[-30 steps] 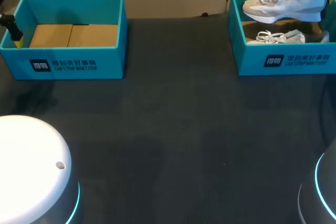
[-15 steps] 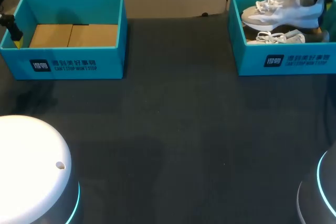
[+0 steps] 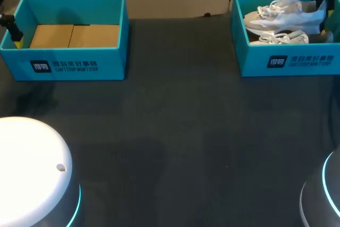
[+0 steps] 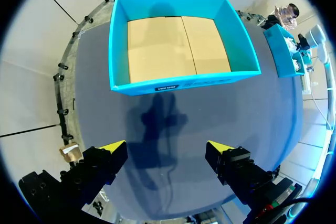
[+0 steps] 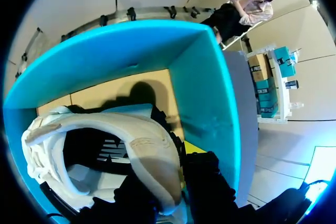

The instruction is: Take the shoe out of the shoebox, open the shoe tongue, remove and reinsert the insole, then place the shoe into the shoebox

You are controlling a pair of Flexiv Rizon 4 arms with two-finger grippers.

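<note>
Head view: your right gripper holds the shoe by its heel, low in the right box above a second shoe. The toe could snag those laces.

Left wrist view: your left gripper is spread and empty, facing the left box.

Right wrist view: the right gripper's fingers pinch only the heel collar, and that thin grip may slip.

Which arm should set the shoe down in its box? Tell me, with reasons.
Right. The right tool is shut on the shoe at its heel, inside the right box. The left tool hangs open by the empty left box, across the table.
</note>
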